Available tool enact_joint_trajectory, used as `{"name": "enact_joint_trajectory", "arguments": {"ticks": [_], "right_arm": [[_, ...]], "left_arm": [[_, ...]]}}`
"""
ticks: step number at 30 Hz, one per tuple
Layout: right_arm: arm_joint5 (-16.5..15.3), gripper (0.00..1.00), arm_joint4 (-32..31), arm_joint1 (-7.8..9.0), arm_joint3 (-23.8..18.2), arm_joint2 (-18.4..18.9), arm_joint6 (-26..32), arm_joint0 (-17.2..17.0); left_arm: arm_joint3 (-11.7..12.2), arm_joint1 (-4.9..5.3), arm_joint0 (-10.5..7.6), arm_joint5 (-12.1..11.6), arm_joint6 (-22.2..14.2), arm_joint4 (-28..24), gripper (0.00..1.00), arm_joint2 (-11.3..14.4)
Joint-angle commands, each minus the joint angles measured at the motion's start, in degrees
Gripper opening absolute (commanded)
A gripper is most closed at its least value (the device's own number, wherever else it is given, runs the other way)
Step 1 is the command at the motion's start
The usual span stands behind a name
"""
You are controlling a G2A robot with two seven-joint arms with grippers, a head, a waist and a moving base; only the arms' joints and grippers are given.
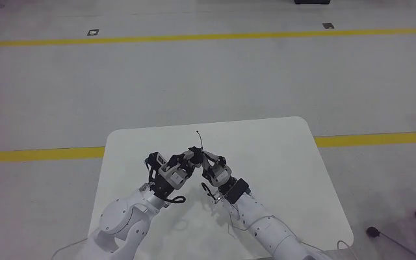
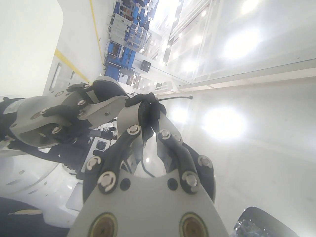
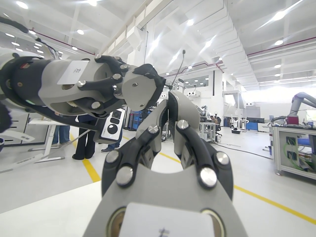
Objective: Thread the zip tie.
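thin black zip tie, small head at its free end, poking up above the white table. pinched at its lower part between the closed, black-padded fingertips of the left gripper, tip to tip with the right gripper, likewise pressed together on it. white label with one printed character on the left gripper's housing.
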Motion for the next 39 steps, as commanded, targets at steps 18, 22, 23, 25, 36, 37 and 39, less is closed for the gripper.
{"name": "enact_joint_trajectory", "arguments": {"ticks": [18, 22, 23, 25, 36, 37, 39], "right_arm": [[0.7, 0.0, -3.21, 0.23, 1.01, 0.12, 0.22, 0.16], [0.61, 0.0, -3.21, 0.28, 1.15, -0.1, 0.26, 0.19], [0.61, 0.0, -3.21, 0.29, 1.16, -0.14, 0.26, 0.19], [0.58, 0.0, -3.21, 0.31, 1.23, -0.23, 0.3, 0.16], [0.58, 0.0, -3.19, 0.33, 1.05, -0.33, 0.3, 0.03], [0.6, 0.0, -3.21, 0.33, 1.05, -0.31, 0.33, 0.02], [0.58, 0.24, -2.83, 0.31, 0.87, -0.29, 0.42, -0.08]], "left_arm": [[-2.1, -0.03, -1.25, -1.04, 0.67, 0.36, 0.0, -0.7], [-2.52, -0.09, -1.27, -1.72, 1.03, 0.31, 0.0, -0.64], [-2.54, -0.1, -1.28, -1.85, 1.08, 0.38, 0.0, -0.63], [-2.63, -0.12, -1.31, -2.02, 1.15, 0.47, 0.0, -0.63], [-2.88, -0.16, -1.22, -2.56, 1.17, 0.51, 0.0, -0.75], [-2.88, -0.17, -1.22, -2.59, 1.16, 0.49, 0.0, -0.75], [-2.76, -0.17, -1.27, -2.63, 1.19, 0.6, 0.0, -0.84]]}}
